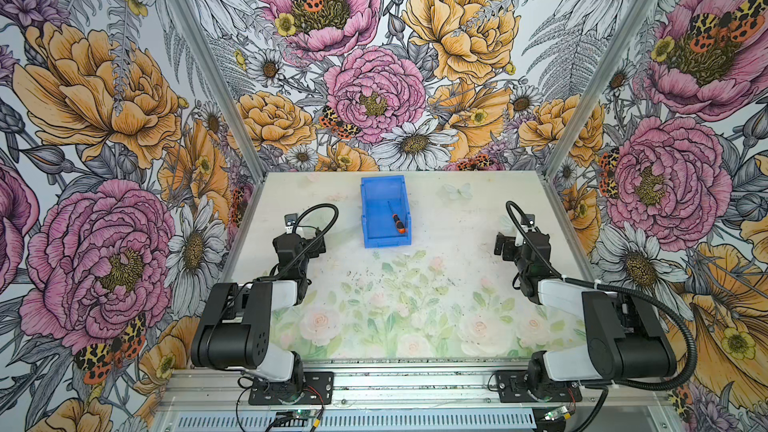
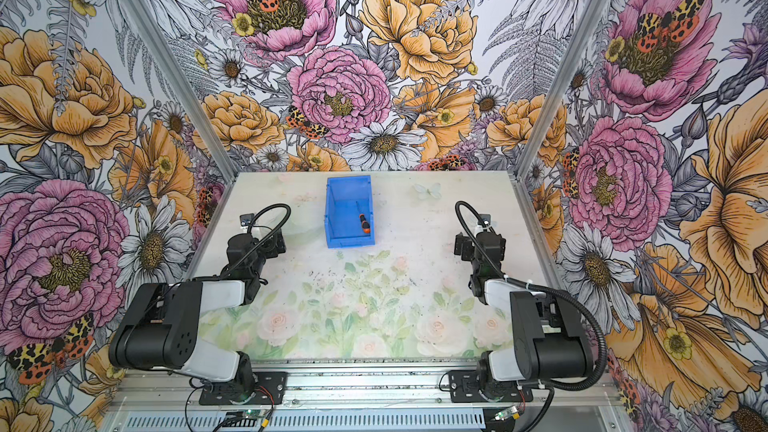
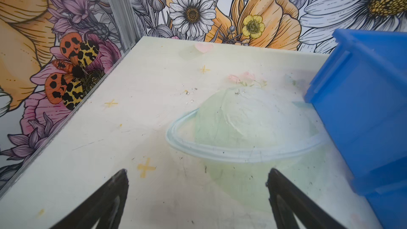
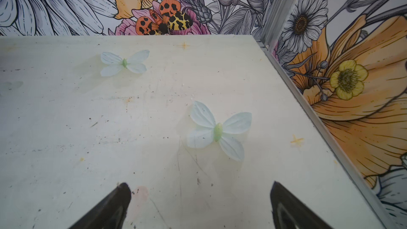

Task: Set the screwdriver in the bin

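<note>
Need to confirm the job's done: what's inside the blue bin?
Only the screwdriver shows inside the bin, lying on its floor by the right wall, handle toward the front lip. That lip may hide a sliver of floor behind it.

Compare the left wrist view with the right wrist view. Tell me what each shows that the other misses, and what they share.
Only the left wrist view: the blue bin, seen from outside, and a faded ringed planet print on the table, beyond the left gripper.
Only the right wrist view: two pale butterfly prints, beyond the right gripper.
Both: open jaws holding nothing, worn table, flowered wall. Neither shows the screwdriver, which lies in the bin in both top views.
</note>
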